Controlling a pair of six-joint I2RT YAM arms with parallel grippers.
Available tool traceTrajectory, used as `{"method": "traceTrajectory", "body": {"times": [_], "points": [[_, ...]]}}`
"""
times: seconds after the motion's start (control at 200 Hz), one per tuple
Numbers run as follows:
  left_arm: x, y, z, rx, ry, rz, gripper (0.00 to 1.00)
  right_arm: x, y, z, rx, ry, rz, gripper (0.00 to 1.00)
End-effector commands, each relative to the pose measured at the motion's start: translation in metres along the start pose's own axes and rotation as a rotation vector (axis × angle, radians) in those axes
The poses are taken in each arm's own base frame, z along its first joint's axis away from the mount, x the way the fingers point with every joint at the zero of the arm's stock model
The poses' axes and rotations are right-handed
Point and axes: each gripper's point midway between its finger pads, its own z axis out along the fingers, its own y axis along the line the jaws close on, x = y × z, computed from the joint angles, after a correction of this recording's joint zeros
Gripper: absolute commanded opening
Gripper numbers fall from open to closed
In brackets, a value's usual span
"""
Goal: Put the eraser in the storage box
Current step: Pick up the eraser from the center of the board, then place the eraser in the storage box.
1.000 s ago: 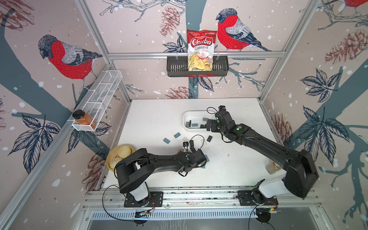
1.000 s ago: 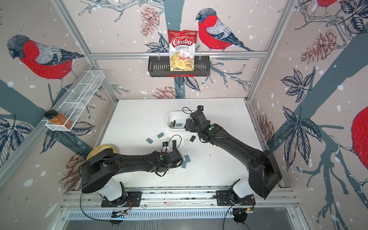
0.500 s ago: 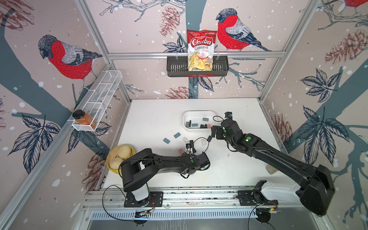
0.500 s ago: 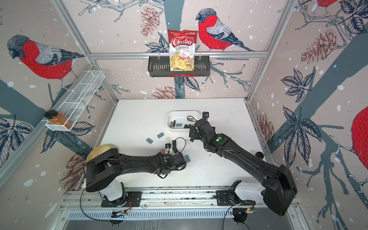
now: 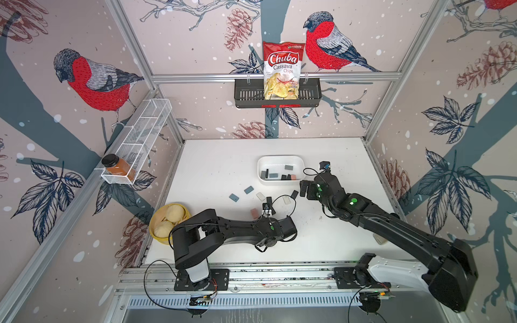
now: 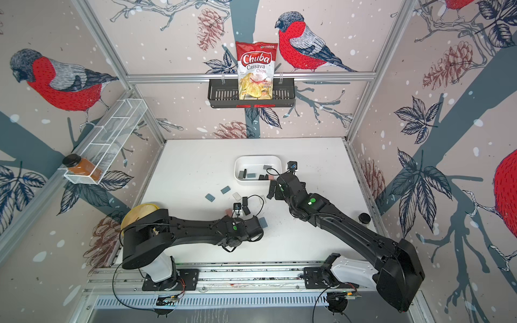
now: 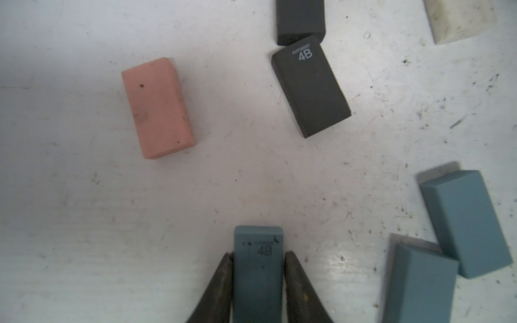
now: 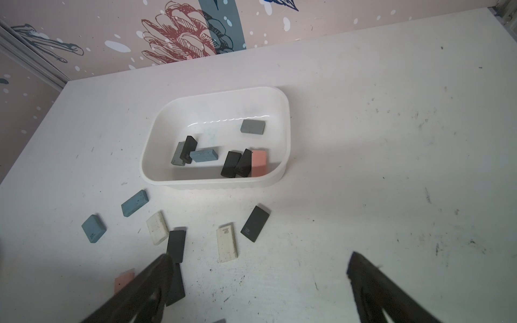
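Eraser (image 7: 258, 243), teal and stamped 4B, sits clamped between the left fingers (image 7: 223, 279), which press on its two long sides, low at the white tabletop (image 7: 84, 209). Just beside it lie two more teal erasers (image 7: 464, 223). Farther out are a pink eraser (image 7: 158, 107) and a black 4B eraser (image 7: 310, 89), which touches another black eraser (image 7: 300, 19). The storage box (image 8: 287, 139) stands well apart, toward the back wall, holding black, grey, blue and pink erasers. The right fingers (image 8: 151, 279) are spread wide above the tabletop near the box, gripping nothing.
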Motion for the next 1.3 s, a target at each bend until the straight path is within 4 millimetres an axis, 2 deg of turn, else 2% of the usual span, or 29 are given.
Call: {"method": "traceTrajectory", "body": {"times": [0.0,0.125,0.17,0.435,0.585,0.621,0.716,0.856,1.046,1.296], "points": [[0.039,0.013,0.002,-0.027,0.188,0.015,0.26,0.014,0.002,0.004,-0.012,0.022,0.01,0.99],[0.038,0.017,0.001,-0.042,0.179,0.023,0.25,0.04,-0.002,0.012,0.011,0.081,-0.005,0.99],[0.037,0.019,0.001,-0.047,0.174,0.024,0.21,0.049,-0.004,0.015,0.018,0.099,-0.013,0.99],[0.032,0.026,-0.003,-0.061,0.149,0.032,0.14,0.099,-0.005,0.019,0.035,0.19,-0.066,0.99],[0.025,0.028,-0.008,-0.061,0.122,0.03,0.12,0.122,0.003,0.017,0.02,0.223,-0.093,0.99],[0.022,0.028,-0.01,-0.064,0.112,0.033,0.12,0.133,0.003,0.02,0.031,0.249,-0.115,0.99],[0.012,0.029,-0.017,-0.07,0.08,0.038,0.12,0.144,0.007,0.02,0.039,0.265,-0.138,1.0],[-0.002,0.032,-0.027,-0.062,0.042,0.032,0.12,0.154,0.013,0.021,0.032,0.28,-0.149,0.98],[-0.03,0.039,-0.041,-0.025,-0.018,0.007,0.12,0.153,0.015,0.018,0.013,0.273,-0.126,0.98],[-0.096,0.045,-0.068,0.017,-0.156,-0.018,0.12,0.143,0.013,0.01,0.004,0.238,-0.095,0.98]]}}
